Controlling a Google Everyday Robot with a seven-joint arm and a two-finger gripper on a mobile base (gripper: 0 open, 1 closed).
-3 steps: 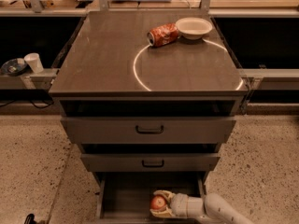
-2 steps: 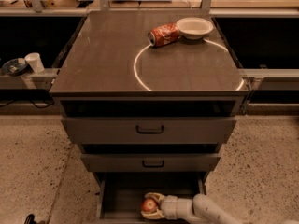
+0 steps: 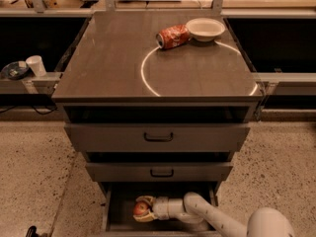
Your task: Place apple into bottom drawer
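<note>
Gripper [image 3: 139,209] with apple [image 3: 142,210] inside bottom drawer [image 3: 120,202]

tool [image 3: 142,210]: 1, inside the bottom drawer [image 3: 118,212], fingers clasped on the fruit.
apple [image 3: 140,209]: 1, btwn the tool's fingers.
drawers: 3 total; 1 bottom drawer w/ the tool in it, 2 upper drawers [image 3: 98,137] stacked above the tool.
handles [image 3: 158,138]: 2, black, 1 per upper drawer, both above the tool.
bench [image 3: 108,58]: 1, topmost surface, well above the tool.
soda can [image 3: 173,36]: 1, red, crushed, on its side on bench, far above the tool.
bowl [image 3: 205,28]: 1, white, just beside the can, up & right of the tool.
ring [image 3: 148,80]: 1, white, marked on bench top.
cup [image 3: 35,65]: 1, white, off the bench, far up-left of the tool.
</note>
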